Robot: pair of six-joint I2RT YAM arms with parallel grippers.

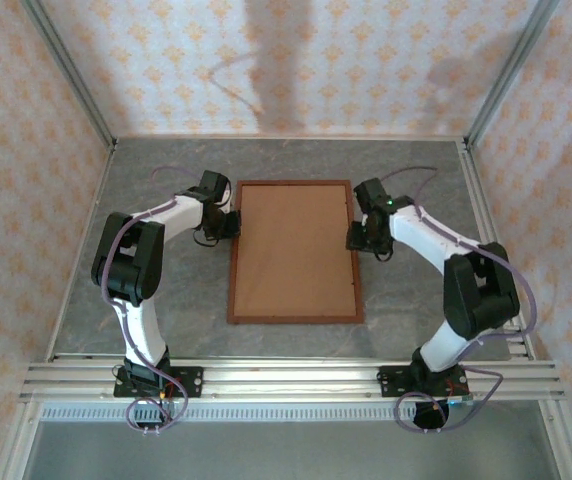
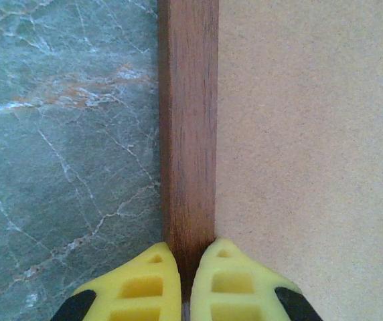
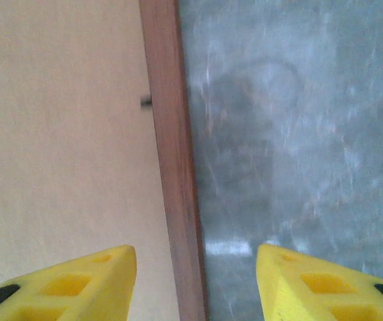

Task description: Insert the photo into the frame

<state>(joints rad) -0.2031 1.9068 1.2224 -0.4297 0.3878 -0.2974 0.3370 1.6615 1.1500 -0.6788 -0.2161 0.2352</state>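
The frame [image 1: 233,262] lies flat on the table [image 1: 166,300], backing board [image 1: 294,250] uppermost; left gripper [image 2: 190,257] nearly closed, pinching the left rail, apparently to steady it; right gripper [image 3: 197,257] wide open astride the right rail, holding nothing.

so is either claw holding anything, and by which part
The frame is held, by its left rail. The left claw is shut on the frame's left rail; the right claw is open over the right rail.
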